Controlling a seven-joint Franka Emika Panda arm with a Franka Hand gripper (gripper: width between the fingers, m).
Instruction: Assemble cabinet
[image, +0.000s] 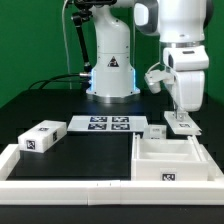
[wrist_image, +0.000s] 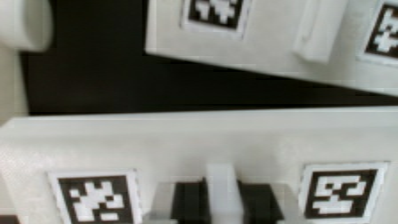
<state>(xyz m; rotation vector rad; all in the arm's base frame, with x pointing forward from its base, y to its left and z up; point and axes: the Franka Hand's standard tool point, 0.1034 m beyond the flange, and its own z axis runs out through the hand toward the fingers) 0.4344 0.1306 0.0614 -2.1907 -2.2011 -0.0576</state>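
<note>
My gripper (image: 179, 114) is at the exterior view's right, down on a small flat white cabinet part (image: 181, 124) with tags. In the wrist view the two dark fingers (wrist_image: 178, 203) stand close on either side of a thin white ridge of this part (wrist_image: 107, 150), and the gripper (wrist_image: 219, 203) looks shut on it. The open white box body (image: 170, 156) stands just in front of it. A white tagged block (image: 40, 137) lies at the left. Another small block (image: 157, 130) lies beside the held part and shows in the wrist view across a strip of black table.
The marker board (image: 100, 125) lies flat in the middle, in front of the robot base (image: 110, 70). Low white border rails (image: 60, 187) run along the front and the left. Black cables hang behind the base.
</note>
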